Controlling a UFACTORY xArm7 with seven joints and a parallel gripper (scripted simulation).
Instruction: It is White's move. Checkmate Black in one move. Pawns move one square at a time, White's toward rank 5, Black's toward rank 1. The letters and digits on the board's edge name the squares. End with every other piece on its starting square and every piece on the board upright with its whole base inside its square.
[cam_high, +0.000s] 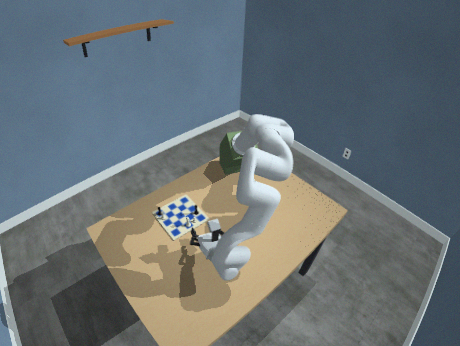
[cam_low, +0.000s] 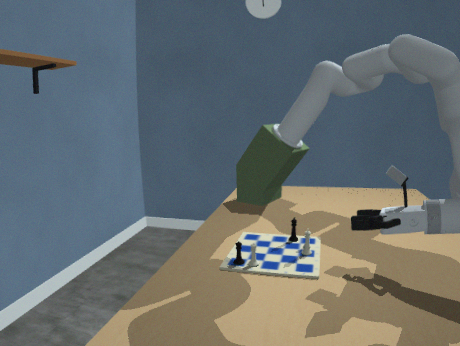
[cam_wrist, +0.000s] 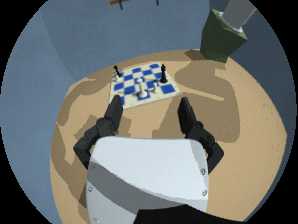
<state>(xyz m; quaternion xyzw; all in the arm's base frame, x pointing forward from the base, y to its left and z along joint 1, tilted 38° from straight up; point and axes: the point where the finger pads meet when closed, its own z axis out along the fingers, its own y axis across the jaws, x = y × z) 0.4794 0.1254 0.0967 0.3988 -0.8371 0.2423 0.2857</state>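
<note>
The tool (cam_low: 361, 220) hangs low over the wooden worktop (cam_low: 410, 320), lying nearly level with its dark fingers spread as wide as they go and nothing between them. Ahead of the fingertips, a short way off and lower down, the small blue-and-cream chessboard (cam_low: 274, 270) lies flat on the worktop; the tool is beside it, not above it.

Five pieces stand upright on the board. Nearest the tool, along the board's close side, a tall white piece and a small white piece (cam_low: 306, 243) stand just beside each other, with a tall black piece just beyond. At the far end of the board from the tool, a shorter black piece (cam_low: 239, 253) and a white piece (cam_low: 253, 255) stand close together near the corner. From the wrist view the two black pieces (cam_wrist: 117, 71) mark opposite ends of the board, with the pale ones between them too small to name.

Behind the tool the white arm (cam_high: 260, 200) loops up and back down to a green block (cam_low: 267, 167) tilted on the worktop's far edge. A wooden shelf (cam_high: 117, 32) hangs on the wall beyond the board
</note>
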